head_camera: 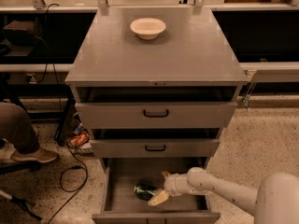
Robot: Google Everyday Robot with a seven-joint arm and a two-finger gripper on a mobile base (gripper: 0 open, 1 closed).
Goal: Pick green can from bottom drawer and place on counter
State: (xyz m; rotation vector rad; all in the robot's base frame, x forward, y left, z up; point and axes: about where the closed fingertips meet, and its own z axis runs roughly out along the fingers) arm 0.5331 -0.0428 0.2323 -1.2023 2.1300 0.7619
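Note:
The green can (145, 191) lies on its side on the floor of the open bottom drawer (122, 200), left of the middle. My gripper (161, 186) reaches into the drawer from the right on a white arm. Its fingers are spread, one pale fingertip (158, 198) at the can's near right and the other at the can's far right. The can sits just left of the fingertips. The grey counter (177, 50) on top of the cabinet holds only a white bowl.
A white bowl (147, 27) stands at the back of the counter. The two upper drawers with black handles (155, 113) are slightly open. A person's leg and shoe (32, 154) and black cables (70, 171) are on the floor at left.

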